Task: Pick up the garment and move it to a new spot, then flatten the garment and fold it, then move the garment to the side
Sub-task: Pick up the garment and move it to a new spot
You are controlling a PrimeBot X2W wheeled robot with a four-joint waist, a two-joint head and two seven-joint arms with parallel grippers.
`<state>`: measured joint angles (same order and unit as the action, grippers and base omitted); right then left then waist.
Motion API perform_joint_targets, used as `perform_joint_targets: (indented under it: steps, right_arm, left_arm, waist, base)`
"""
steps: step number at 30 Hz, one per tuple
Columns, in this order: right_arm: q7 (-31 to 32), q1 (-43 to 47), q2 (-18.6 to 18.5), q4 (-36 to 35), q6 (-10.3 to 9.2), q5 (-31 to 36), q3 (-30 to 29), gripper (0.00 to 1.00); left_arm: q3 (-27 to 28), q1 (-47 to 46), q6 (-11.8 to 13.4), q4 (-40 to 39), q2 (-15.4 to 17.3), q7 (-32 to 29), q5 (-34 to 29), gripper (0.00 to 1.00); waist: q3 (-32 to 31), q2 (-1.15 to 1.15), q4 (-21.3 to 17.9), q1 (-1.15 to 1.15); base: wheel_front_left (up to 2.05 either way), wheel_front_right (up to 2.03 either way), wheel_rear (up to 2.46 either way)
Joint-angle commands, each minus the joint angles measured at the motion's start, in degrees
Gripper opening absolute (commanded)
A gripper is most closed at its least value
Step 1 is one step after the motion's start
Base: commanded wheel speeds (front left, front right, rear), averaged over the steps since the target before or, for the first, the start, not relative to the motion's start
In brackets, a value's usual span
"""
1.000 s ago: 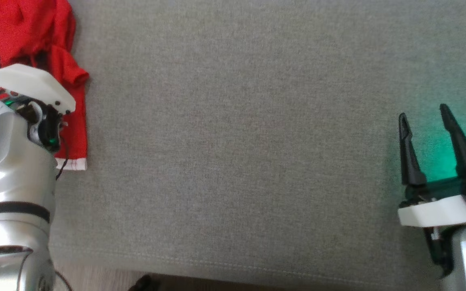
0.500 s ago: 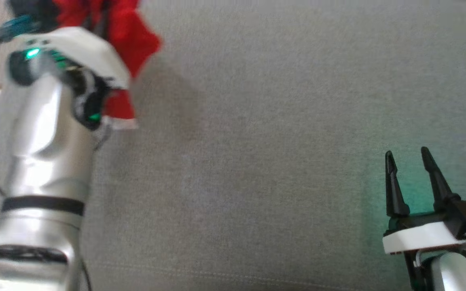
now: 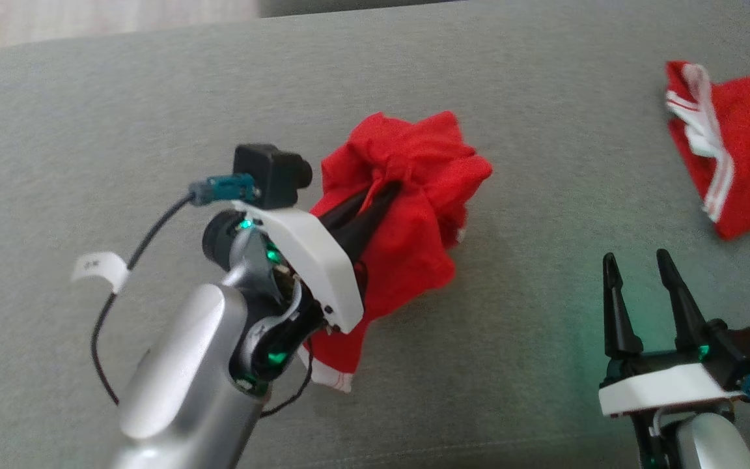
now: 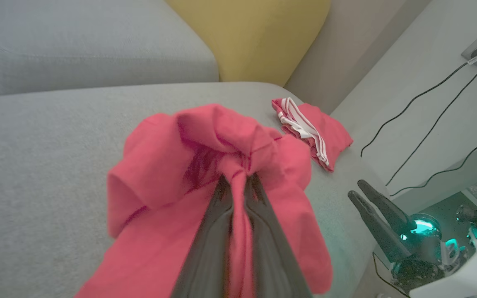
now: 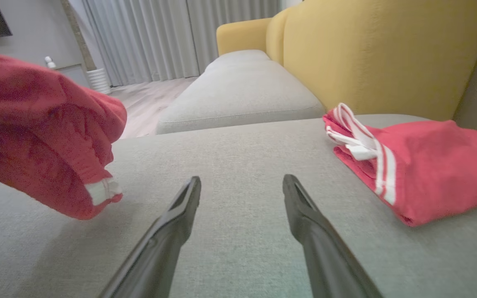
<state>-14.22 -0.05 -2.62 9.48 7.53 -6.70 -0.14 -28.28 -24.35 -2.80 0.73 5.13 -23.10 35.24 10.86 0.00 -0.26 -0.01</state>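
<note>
Two red garments: the bunched garment (image 3: 407, 215) is clamped in the left tool (image 3: 388, 195) over mid-seat of the grey sofa (image 3: 153, 117); the white-striped garment (image 3: 746, 150) lies at its right end. Two tools: the right tool (image 3: 636, 258) is released, empty. Yellow backrest (image 5: 371, 54), pale curtains (image 5: 160, 37) behind.

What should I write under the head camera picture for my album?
Left gripper holds a bunched red garment over the grey cushion; right gripper is open nearby.

Soft, matt red cloth garment (image 3: 414, 215). Grey sofa seat (image 3: 544, 163) of slightly rough woven fabric. The right tool (image 3: 636, 259) has smooth dark fingers (image 3: 618, 312) and a white plastic mount (image 3: 661, 391). The left forearm (image 3: 180, 391) is glossy silver.
</note>
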Motion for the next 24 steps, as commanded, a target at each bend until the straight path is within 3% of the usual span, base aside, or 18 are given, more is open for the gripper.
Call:
perform_joint_targets:
  steps: [1,5,6,10,12,13,14,19,24]
  right_arm:
    - [-0.76,-0.56,-0.27,-1.57,-0.04,-0.62,1.63,1.00]
    - [-0.76,-0.72,-0.27,-1.35,-0.04,-1.59,2.11,1.00]
    - [-0.77,-0.88,-0.27,-1.17,-0.04,-1.89,2.04,1.00]
    - [-0.77,-1.23,-0.26,-0.83,-0.04,-2.32,2.86,1.00]
    - [-0.77,-1.38,-0.26,-0.54,-0.04,-2.43,3.49,1.00]
    - [-0.77,-1.42,-0.26,-0.41,-0.04,-2.46,3.70,1.00]
    - [-0.77,-1.44,-0.26,-0.31,-0.04,-2.48,3.83,1.00]
    - [-0.77,-1.26,-0.26,0.03,-0.04,-2.29,3.42,1.00]
    - [-0.77,-0.57,-0.26,-0.10,-0.04,-1.63,2.38,1.00]
  left_arm:
    - [1.64,-1.86,1.03,-2.07,0.47,0.24,-0.66,0.00]
    - [0.82,-1.91,5.33,3.12,-0.71,3.62,-4.07,0.00]
    - [0.90,-2.59,8.30,7.13,-1.50,6.40,-4.61,0.00]
    - [-1.88,-5.01,13.18,14.67,-2.18,14.84,-0.94,0.03]
    - [-6.31,-6.26,14.43,17.04,-2.21,17.92,4.77,0.43]
    - [-8.65,-7.41,15.01,18.22,-2.22,19.96,6.11,0.94]
    - [-10.96,-8.55,15.51,19.45,-2.22,21.86,7.07,1.00]
    - [-19.32,-12.15,17.10,23.10,-2.23,27.59,13.93,1.00]
    - [-22.74,-12.99,17.88,24.92,-2.24,33.38,16.11,1.00]
  waist:
    - [0.44,0.00,-3.27,0.01]
    - [0.80,0.00,-6.43,0.01]
    - [0.88,0.00,-7.60,0.01]
    - [1.10,0.00,-9.36,0.01]
    - [1.13,0.00,-9.93,0.01]
    - [1.12,0.00,-10.08,0.01]
    - [1.11,0.00,-10.14,0.01]
    - [0.81,0.00,-9.56,0.01]
    - [-0.65,0.00,-7.78,0.01]
  base:
    - [0.00,0.00,0.00]
    - [0.00,0.00,0.00]
    - [0.00,0.00,0.00]
    - [0.00,0.00,0.00]
    - [0.00,0.00,0.00]
    - [0.00,0.00,0.00]
    - [0.00,0.00,0.00]
    - [0.00,0.00,0.00]
    - [0.00,0.00,0.00]
